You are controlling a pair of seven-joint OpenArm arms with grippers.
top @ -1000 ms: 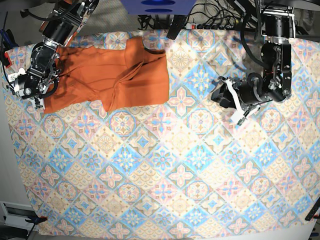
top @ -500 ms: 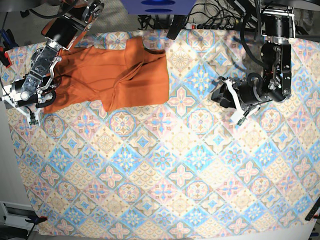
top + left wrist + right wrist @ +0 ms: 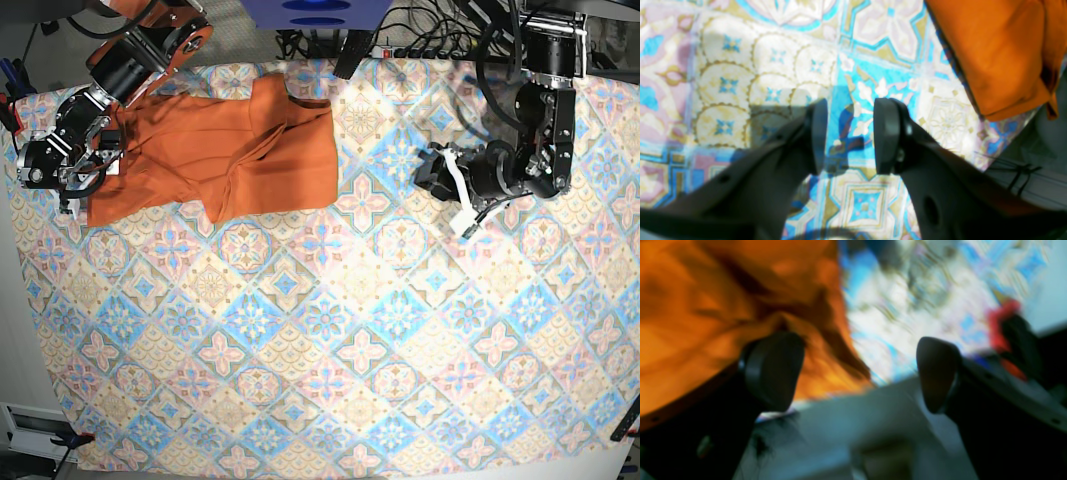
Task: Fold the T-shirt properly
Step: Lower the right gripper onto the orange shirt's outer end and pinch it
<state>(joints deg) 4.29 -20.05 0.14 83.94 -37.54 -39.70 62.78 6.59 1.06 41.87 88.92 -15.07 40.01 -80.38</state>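
The orange T-shirt (image 3: 220,150) lies crumpled and partly folded over itself at the table's far left in the base view. My right gripper (image 3: 68,188) is at the shirt's left edge, by the table's side. In the blurred right wrist view that gripper (image 3: 857,373) is open wide, with orange T-shirt (image 3: 706,290) fabric behind its left finger and nothing between the fingers. My left gripper (image 3: 432,180) hovers over the cloth to the right of the shirt. In the left wrist view it (image 3: 848,136) is open and empty, and a corner of the T-shirt (image 3: 1000,50) shows at the upper right.
A blue-and-beige tile-patterned tablecloth (image 3: 330,330) covers the table. Cables and a power strip (image 3: 430,40) run along the back edge, beside a blue object (image 3: 320,10). A red-and-black clamp (image 3: 1003,323) sits at the table's side near my right gripper.
My right gripper swung out past the shirt's left edge and has come back up against it. My left gripper has shifted slightly toward the shirt.
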